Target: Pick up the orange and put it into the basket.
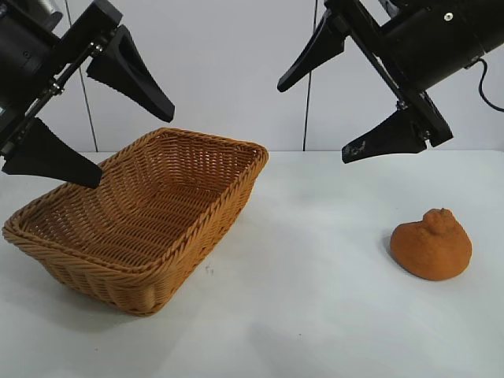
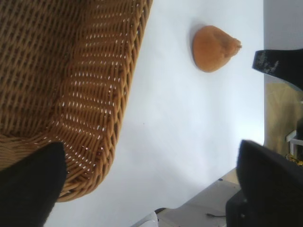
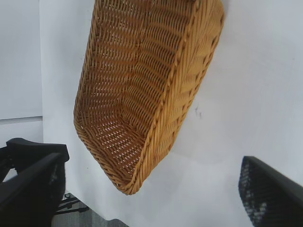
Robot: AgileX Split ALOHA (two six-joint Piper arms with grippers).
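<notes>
At the upper left of the exterior view you have the left gripper (image 1: 88, 110), its jaws spread wide and holding nothing; the arm behind it is cut off by the frame edge. It hangs above the left end of the basket (image 1: 197, 216), not touching it. The wicker basket sits at left centre on the white table (image 1: 315, 315), tilted a little toward you, and what you can see of its inside has nothing in it. Its near wall hides part of the floor from this view.

In the left wrist view two dark fingertips (image 2: 28, 184) show at the lower corners, with the basket's rim (image 2: 125, 90) between them and the orange (image 2: 213, 48) beyond.

At the upper right of the exterior view the right gripper (image 1: 331, 118) is likewise released, jaws wide apart, empty, with its arm running out of frame. Below it, at lower right, the orange (image 1: 431, 244) rests on the table, knobbly top up, well apart from the basket. The right wrist view shows the basket (image 3: 142, 94) but not the orange.
</notes>
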